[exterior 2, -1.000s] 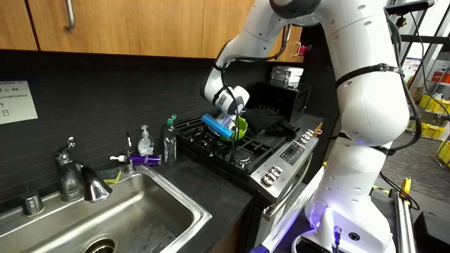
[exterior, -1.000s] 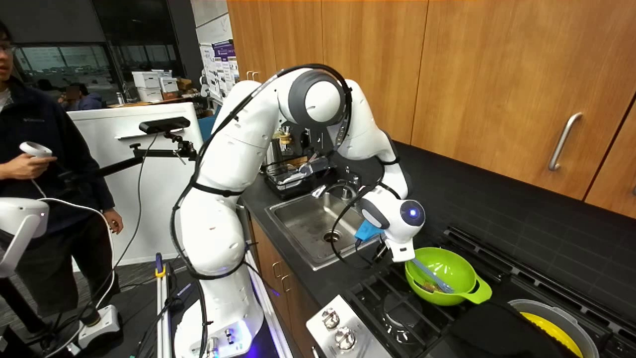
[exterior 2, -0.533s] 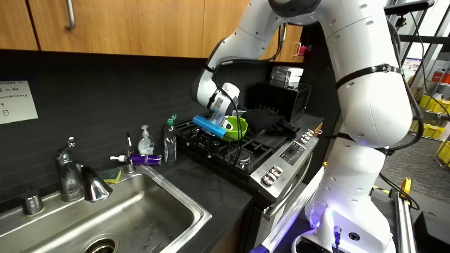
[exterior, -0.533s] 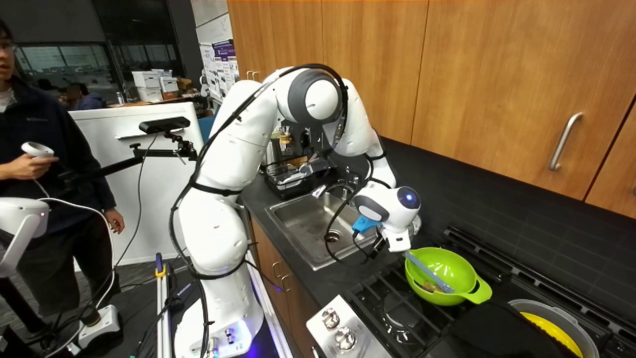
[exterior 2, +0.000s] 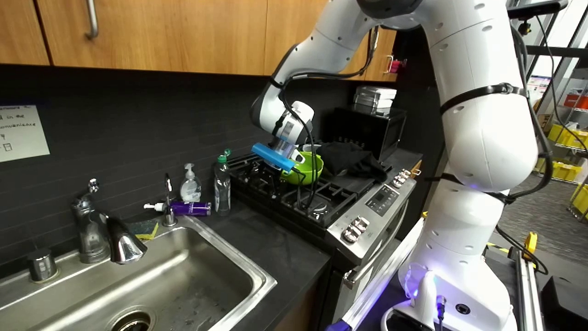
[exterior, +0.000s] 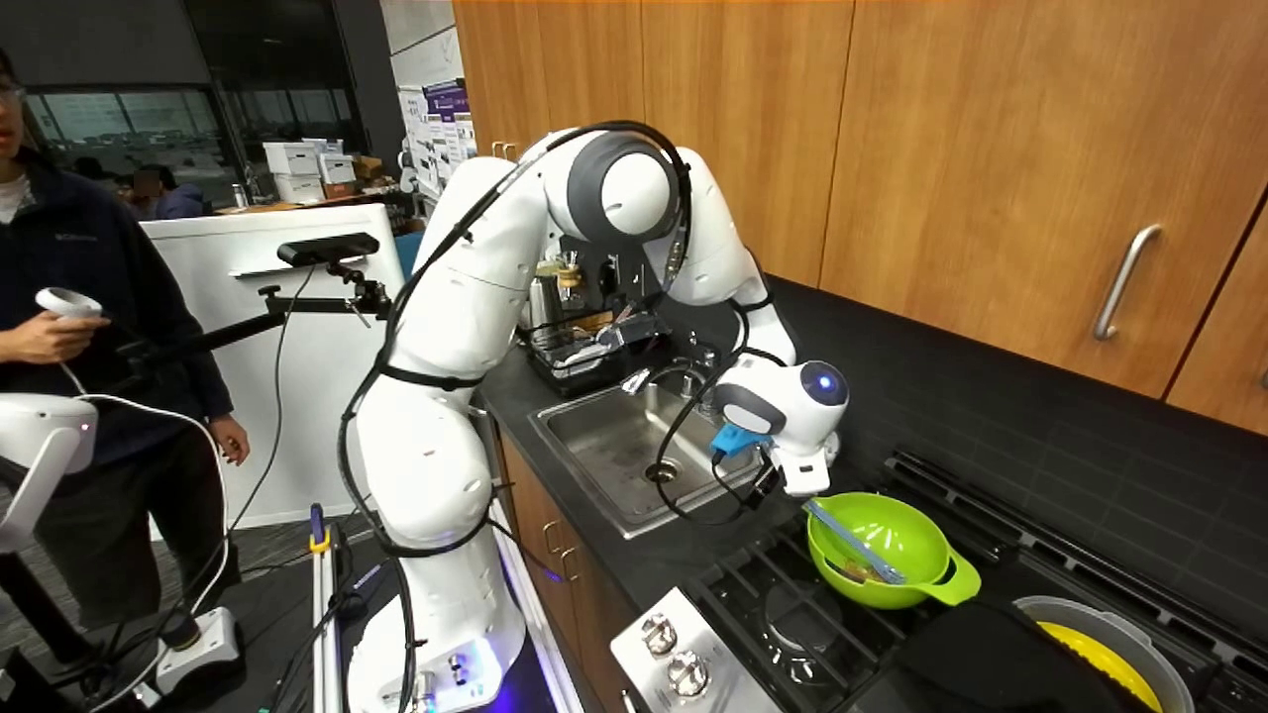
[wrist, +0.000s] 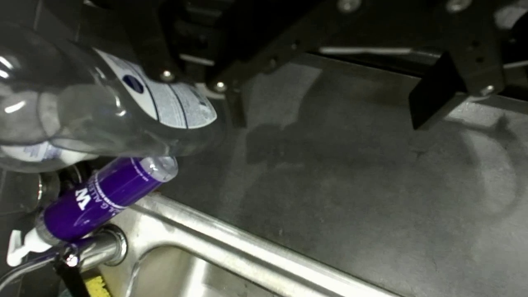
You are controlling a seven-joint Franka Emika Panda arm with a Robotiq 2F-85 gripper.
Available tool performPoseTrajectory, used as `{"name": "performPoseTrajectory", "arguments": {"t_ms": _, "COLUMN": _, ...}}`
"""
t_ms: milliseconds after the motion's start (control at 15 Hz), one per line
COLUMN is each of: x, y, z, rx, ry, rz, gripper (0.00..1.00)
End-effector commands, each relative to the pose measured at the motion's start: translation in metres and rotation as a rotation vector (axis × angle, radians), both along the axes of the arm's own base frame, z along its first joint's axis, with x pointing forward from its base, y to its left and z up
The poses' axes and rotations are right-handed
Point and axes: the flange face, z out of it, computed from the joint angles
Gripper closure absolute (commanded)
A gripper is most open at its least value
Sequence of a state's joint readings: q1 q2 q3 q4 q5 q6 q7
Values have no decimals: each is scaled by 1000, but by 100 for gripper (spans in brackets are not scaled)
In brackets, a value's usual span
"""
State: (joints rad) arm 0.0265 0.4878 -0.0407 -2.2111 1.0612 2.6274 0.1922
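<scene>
Stove is below the gripper, which has both jaws spread wide. Sink is out ahead, and the bowl sits near the gripper, on the side away from the sink. Clear bottle is up near 1 jaw, can't tell if they touch tbh. Purple bottle lies farther ahead, then the sponge past that.

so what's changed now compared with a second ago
The end effector has moved up in both exterior views, uncovering more of the green bowl; nothing visibly taken hold of or let go. The bowl, the blue-grey utensil in it and the clear bottle stayed put.
</scene>
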Motion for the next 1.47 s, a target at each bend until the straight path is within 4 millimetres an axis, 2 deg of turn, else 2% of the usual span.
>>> {"name": "performPoseTrajectory", "arguments": {"t_ms": 0, "x": 1, "y": -10, "z": 18, "rx": 16, "ry": -20, "rz": -33, "gripper": 0}}
{"name": "performPoseTrajectory", "arguments": {"t_ms": 400, "x": 16, "y": -14, "z": 25, "rx": 60, "ry": -30, "rz": -14, "gripper": 0}}
{"name": "performPoseTrajectory", "arguments": {"t_ms": 733, "x": 24, "y": -9, "z": 33, "rx": 273, "ry": 42, "rz": 68, "gripper": 0}}
{"name": "performPoseTrajectory", "arguments": {"t_ms": 800, "x": 26, "y": 0, "z": 26, "rx": 321, "ry": 57, "rz": 78, "gripper": 0}}
{"name": "performPoseTrajectory", "arguments": {"t_ms": 1000, "x": 28, "y": 0, "z": 24, "rx": 492, "ry": 134, "rz": 134, "gripper": 0}}
{"name": "performPoseTrajectory", "arguments": {"t_ms": 1200, "x": 29, "y": -4, "z": 17, "rx": 633, "ry": 183, "rz": 130, "gripper": 0}}
{"name": "performPoseTrajectory", "arguments": {"t_ms": 1400, "x": 31, "y": -19, "z": 12, "rx": 746, "ry": 220, "rz": 120, "gripper": 0}}
